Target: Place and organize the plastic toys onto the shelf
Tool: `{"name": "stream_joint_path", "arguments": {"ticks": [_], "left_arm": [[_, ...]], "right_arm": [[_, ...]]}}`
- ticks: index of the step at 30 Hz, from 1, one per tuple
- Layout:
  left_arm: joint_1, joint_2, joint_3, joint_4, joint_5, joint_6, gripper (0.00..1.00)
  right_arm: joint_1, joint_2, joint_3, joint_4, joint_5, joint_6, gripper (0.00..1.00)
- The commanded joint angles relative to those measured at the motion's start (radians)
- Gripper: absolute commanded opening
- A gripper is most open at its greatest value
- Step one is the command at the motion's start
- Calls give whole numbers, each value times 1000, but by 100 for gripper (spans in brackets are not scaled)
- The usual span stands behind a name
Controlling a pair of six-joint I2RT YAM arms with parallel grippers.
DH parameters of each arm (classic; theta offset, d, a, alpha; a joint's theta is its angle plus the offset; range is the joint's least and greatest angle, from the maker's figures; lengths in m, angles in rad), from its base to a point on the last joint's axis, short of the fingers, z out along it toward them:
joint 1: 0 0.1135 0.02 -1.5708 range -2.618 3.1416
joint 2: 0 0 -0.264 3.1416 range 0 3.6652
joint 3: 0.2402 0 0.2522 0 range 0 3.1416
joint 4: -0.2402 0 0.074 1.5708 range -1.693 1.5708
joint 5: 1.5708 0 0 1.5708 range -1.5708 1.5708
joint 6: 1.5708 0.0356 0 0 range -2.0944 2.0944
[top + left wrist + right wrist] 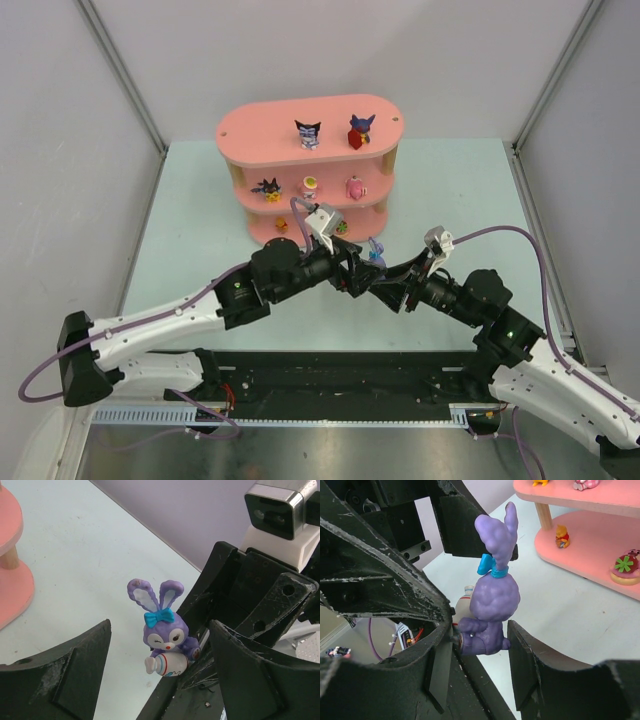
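A blue-purple rabbit [376,256] with a blue bow hangs above the table, in front of the pink shelf [262,128]. My right gripper [481,664] is shut on the rabbit's [495,605] lower body, one pad on each side. My left gripper [160,677] faces the rabbit [165,635] and stands open around it, with a gap on both sides. On the shelf's top board stand a black-eared toy [308,133] and a red-purple toy [360,131]. The middle board holds a black toy [267,188], a yellow one [310,184] and a pink one [355,187].
The bottom board carries a small orange bear [562,536] and a round toy with a green flower [624,569]. Both arms meet just in front of the shelf's [15,585] lower tier. Grey walls close in the pale green table [450,200] on three sides.
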Motion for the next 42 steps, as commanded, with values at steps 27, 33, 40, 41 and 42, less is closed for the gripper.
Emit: {"name": "stream_joint_path", "arguments": {"ticks": [27,33,40,41,42], "left_arm": [[-18,54,66,39,-23,-99,55],[-21,54,63,39,-15,-105,27],[-21,48,56,45,-13,-114,0],[-23,48,53,48,-13,-113,0],[-21,49,51,50,-13,-116,0]], "right_arm": [[-2,-22,45,25,7,-18,0],[-2,-23,43,28,10,-18,0],[-1,-28,43,26,14,-23,0],[-2,-28,45,26,17,-21,0],[-2,-30,43,26,18,-21,0]]}}
